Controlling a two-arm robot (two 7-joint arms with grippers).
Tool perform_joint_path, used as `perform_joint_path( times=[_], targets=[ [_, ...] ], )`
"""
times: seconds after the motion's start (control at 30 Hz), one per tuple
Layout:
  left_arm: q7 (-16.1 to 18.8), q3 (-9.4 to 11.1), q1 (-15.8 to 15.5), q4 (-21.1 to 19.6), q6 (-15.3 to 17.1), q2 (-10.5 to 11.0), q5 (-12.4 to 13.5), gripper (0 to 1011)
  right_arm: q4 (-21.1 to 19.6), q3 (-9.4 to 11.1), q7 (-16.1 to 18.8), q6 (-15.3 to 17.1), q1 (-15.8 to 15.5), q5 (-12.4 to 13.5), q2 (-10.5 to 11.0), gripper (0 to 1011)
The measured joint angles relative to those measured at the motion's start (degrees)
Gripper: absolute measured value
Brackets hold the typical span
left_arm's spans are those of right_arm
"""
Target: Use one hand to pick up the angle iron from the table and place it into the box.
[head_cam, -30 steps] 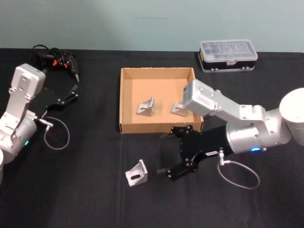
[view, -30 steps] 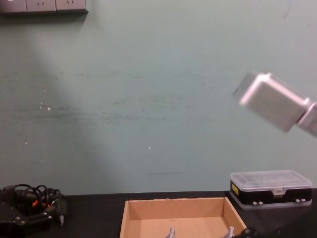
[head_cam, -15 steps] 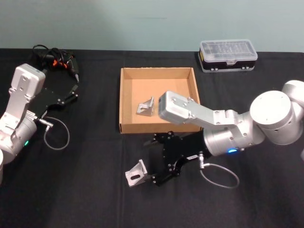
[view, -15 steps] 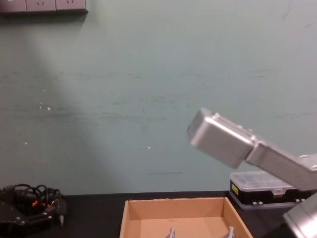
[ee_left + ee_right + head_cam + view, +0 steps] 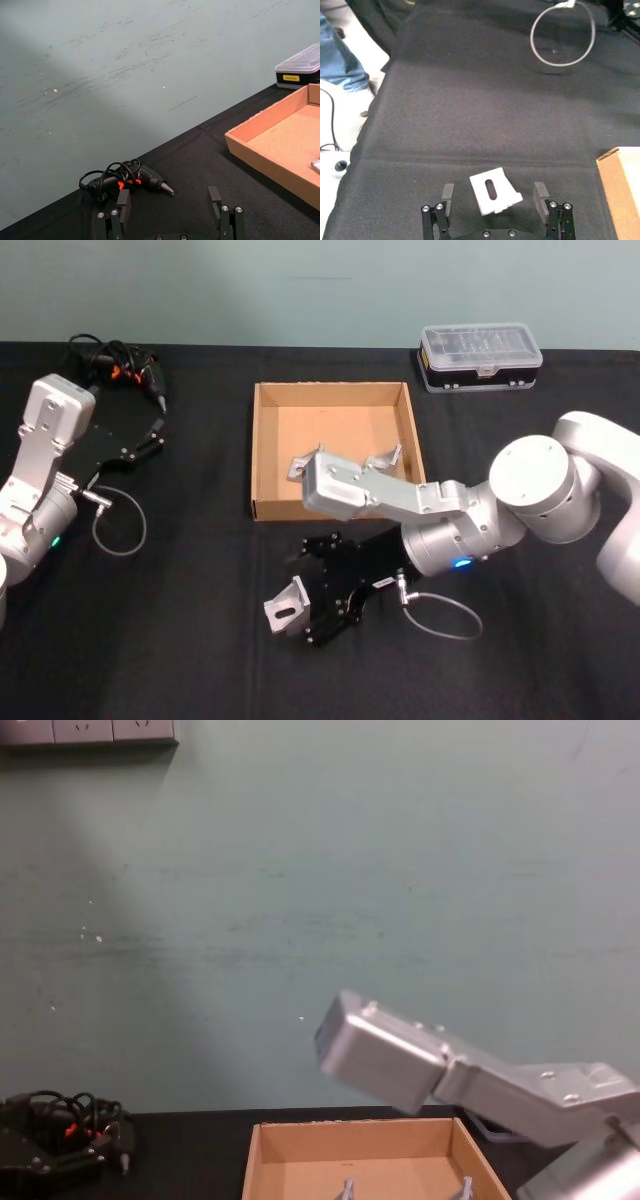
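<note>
Right tool (image 5: 493,192) gapes wide astride the angle iron (image 5: 288,606) on the table (image 5: 200,660), not touching it; left tool (image 5: 169,200) sits open.

The head camera looks down from high up at the whole table (image 5: 180,670), with the box (image 5: 257,455) in the middle. The chest camera sits low, faces the wall (image 5: 250,920) and catches the box's far end. The left wrist camera looks low across the table toward that wall. The right wrist camera looks down at the table from close.
</note>
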Motion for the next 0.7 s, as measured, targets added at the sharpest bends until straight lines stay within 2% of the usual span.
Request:
perform_joint_path(
  times=[0.37, 0.7],
  targets=[
    [0.0, 0.0, 0.0, 0.0, 0.0, 0.0, 0.0, 1000, 1.6, -1.5, 1.1, -0.4, 0.8, -0.8, -1.1, 1000],
    [0.0, 0.0, 0.0, 0.0, 0.0, 0.0, 0.0, 1000, 1.6, -1.4, 0.7, -0.2, 0.8, -1.0, -1.1, 763]
  ],
)
